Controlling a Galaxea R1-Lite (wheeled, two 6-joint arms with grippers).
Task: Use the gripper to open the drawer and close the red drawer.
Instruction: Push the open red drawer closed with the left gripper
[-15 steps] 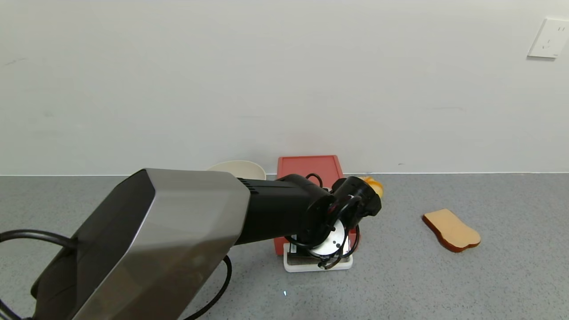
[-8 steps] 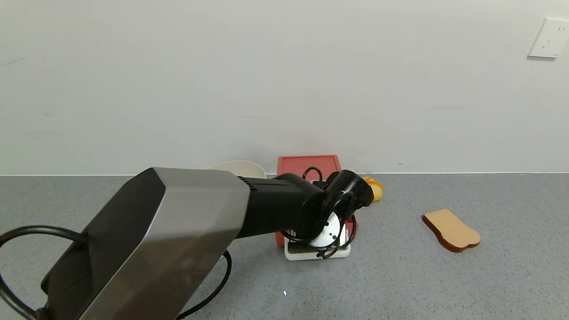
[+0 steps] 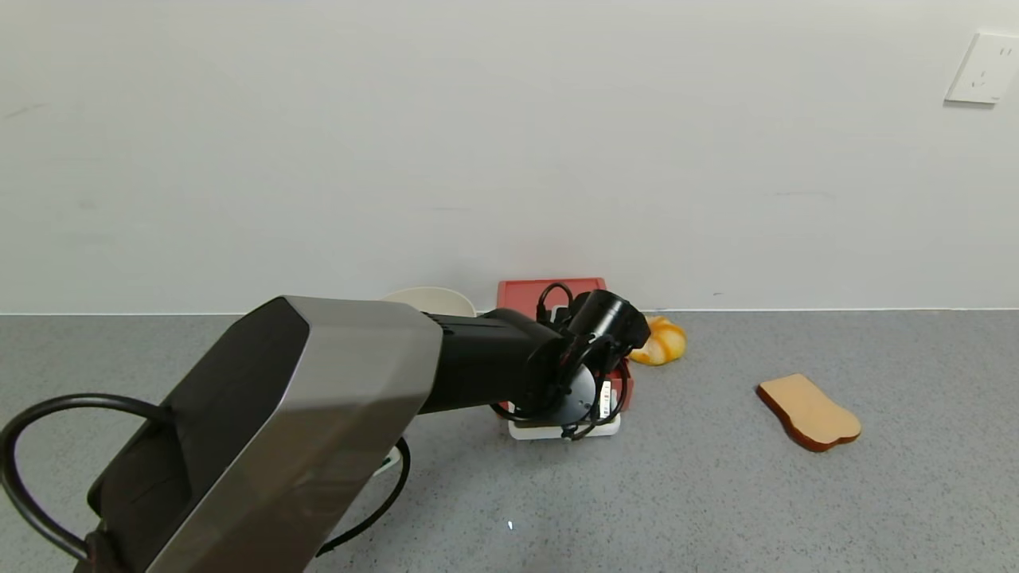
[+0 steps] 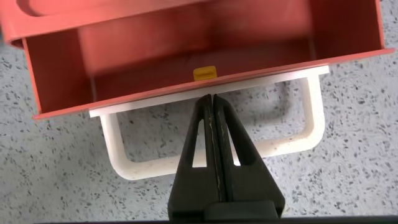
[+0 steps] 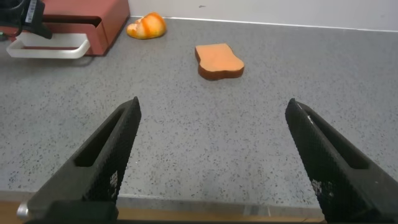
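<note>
Red drawer (image 4: pixel 186 56) against the back wall, tray partly out, white handle (image 4: pixel 205 149) forward. Left gripper (image 4: pixel 213 106) clenched, tips inside the handle loop. Beige bowl (image 3: pixel 430 301) just left, bread roll (image 3: pixel 659 341) just right, toast slice (image 3: pixel 808 412) well apart. Right gripper (image 5: pixel 211 155) spread wide over bare table (image 3: pixel 716 493).

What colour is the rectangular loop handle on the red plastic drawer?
White. The loop handle on the salmon-red plastic drawer shows best in the left wrist view.

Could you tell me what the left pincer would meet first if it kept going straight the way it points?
The left pincer, shut inside the white handle, points at the drawer front; it would most likely press that white front edge first.
</note>
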